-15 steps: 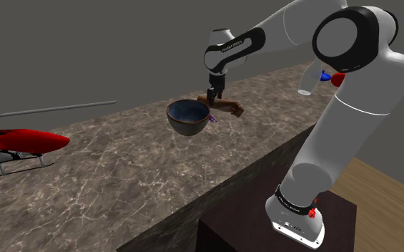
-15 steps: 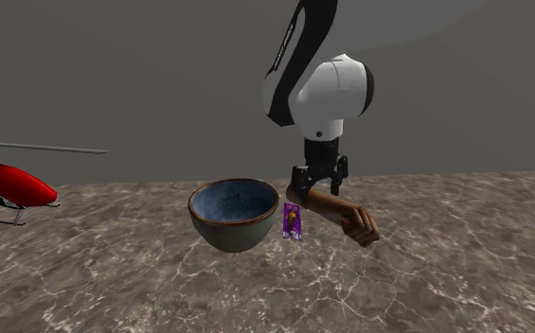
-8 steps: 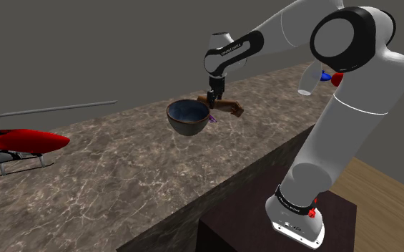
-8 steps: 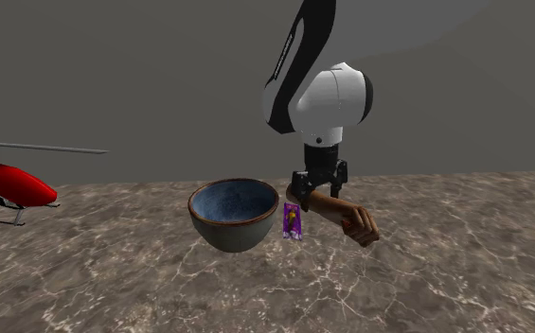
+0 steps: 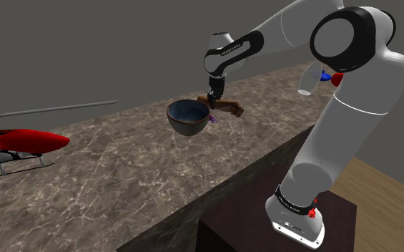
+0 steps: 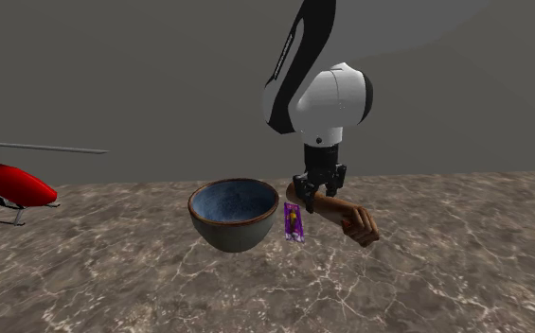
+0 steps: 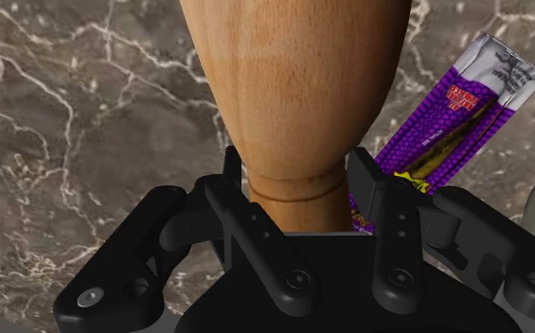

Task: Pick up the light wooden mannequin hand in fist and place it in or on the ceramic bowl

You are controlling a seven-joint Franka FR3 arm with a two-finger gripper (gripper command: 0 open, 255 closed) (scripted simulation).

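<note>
The wooden mannequin hand (image 6: 350, 219) lies on the marble counter (image 5: 121, 172) with its fist pointing toward the side of the arm's base and its forearm end under my gripper (image 6: 318, 194). In the wrist view my gripper (image 7: 298, 184) is shut on the narrow base of the wooden forearm (image 7: 294, 85), and both fingers (image 7: 232, 180) press its sides. The dark bowl with a blue inside (image 6: 234, 216) stands just to the second exterior view's left of the hand. In the shoulder view my gripper (image 5: 214, 98) hangs down right behind the bowl (image 5: 187, 117), over the hand (image 5: 229, 107).
A purple packet (image 6: 293, 220) stands between the bowl and the wooden hand, close beside my gripper (image 7: 459, 113). A red toy helicopter (image 5: 21, 141) sits at the counter's far left. A small blue and red object (image 5: 329, 75) is behind the arm's elbow.
My gripper came down a little onto the forearm end, and its fingers went from wide apart to shut on the wood. Hand and bowl have not moved.
</note>
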